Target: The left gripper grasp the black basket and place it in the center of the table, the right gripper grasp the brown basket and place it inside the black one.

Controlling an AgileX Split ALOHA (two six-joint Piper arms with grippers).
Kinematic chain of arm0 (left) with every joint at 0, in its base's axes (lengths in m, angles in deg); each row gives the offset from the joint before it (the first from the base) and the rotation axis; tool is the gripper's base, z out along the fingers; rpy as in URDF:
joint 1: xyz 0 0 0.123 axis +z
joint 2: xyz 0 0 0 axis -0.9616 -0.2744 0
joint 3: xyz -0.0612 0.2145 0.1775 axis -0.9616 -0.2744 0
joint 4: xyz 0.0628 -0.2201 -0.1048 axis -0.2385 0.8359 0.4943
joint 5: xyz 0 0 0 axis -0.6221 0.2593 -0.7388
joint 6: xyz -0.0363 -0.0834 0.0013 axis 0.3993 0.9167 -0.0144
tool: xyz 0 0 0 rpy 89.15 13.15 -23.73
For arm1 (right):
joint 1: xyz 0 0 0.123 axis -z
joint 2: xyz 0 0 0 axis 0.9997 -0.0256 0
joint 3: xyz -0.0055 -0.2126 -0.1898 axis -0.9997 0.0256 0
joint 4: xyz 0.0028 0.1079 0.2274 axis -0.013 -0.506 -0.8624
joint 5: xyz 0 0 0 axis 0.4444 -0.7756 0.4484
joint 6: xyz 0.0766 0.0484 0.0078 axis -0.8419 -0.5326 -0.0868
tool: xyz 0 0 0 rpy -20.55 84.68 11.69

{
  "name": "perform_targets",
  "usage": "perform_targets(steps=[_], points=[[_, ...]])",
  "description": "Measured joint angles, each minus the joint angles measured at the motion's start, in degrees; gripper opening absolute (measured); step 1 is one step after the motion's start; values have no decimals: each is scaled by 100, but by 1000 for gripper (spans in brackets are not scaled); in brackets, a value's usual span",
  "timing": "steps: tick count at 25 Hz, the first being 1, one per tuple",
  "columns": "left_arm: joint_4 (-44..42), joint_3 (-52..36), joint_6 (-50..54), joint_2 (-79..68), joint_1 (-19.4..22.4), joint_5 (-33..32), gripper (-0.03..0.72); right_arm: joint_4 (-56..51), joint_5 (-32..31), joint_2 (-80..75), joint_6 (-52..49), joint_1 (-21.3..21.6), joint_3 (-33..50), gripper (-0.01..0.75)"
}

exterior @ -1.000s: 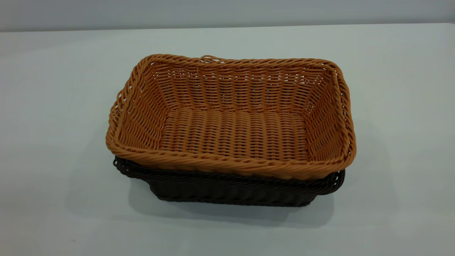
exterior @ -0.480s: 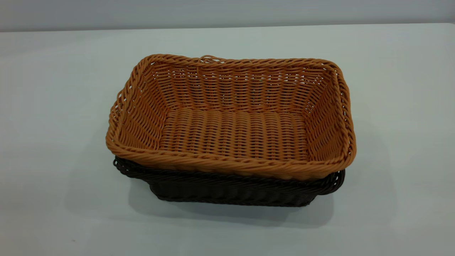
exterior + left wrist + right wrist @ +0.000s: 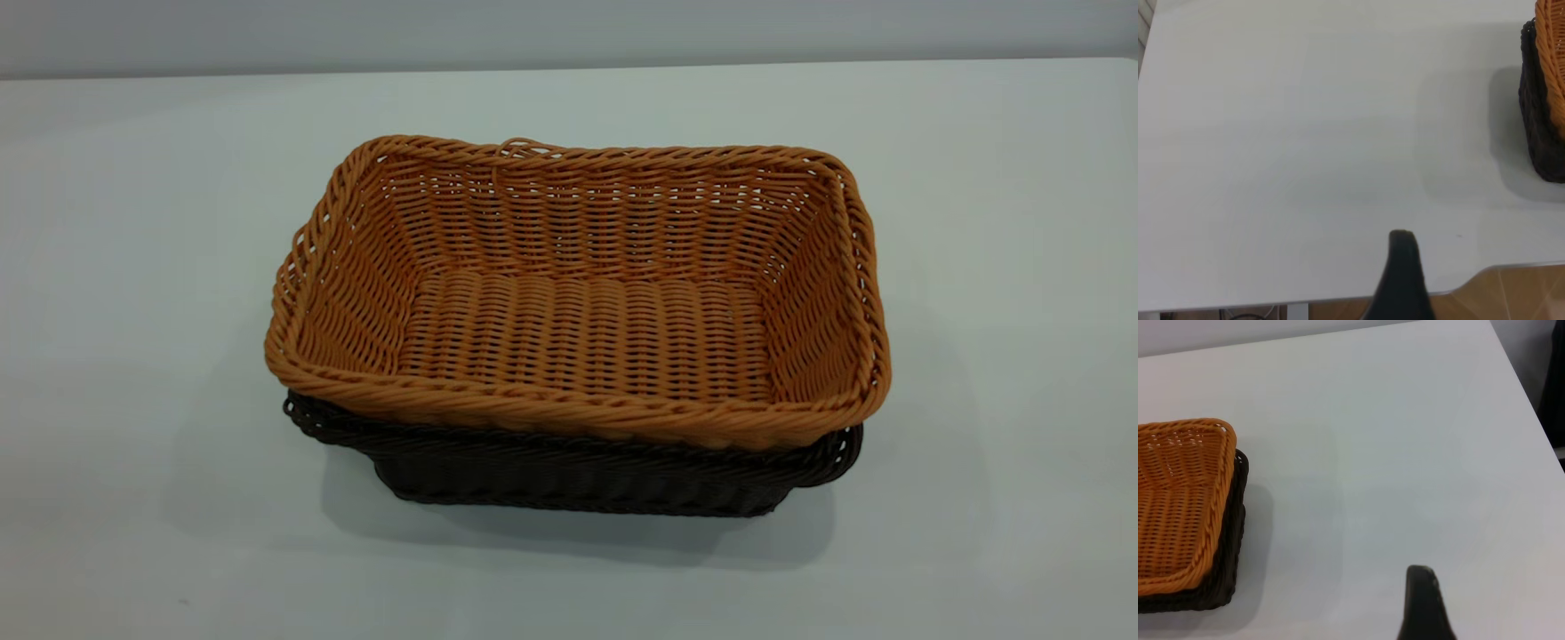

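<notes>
The brown basket (image 3: pixel 578 293) sits nested inside the black basket (image 3: pixel 578 484) at the middle of the white table (image 3: pixel 133 267). The brown one rides slightly high, with the black rim showing below it in front. Neither gripper shows in the exterior view. In the left wrist view, one dark finger (image 3: pixel 1402 273) hangs over the table's edge, far from the baskets (image 3: pixel 1541 113), with no second finger beside it. In the right wrist view, one dark finger (image 3: pixel 1423 603) hovers over bare table, away from the brown basket (image 3: pixel 1178 500) and the black basket (image 3: pixel 1231 533). Both grippers hold nothing.
The table's edge and a wooden floor (image 3: pixel 1511 293) show in the left wrist view. The table's far corner (image 3: pixel 1491 327) shows in the right wrist view. Bare tabletop surrounds the baskets on all sides.
</notes>
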Motion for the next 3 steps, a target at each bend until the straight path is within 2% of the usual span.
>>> perform_targets(steps=[3], points=[[0, 0, 0, 0, 0, 0, 545, 0, 0, 0, -13, 0, 0, 395]])
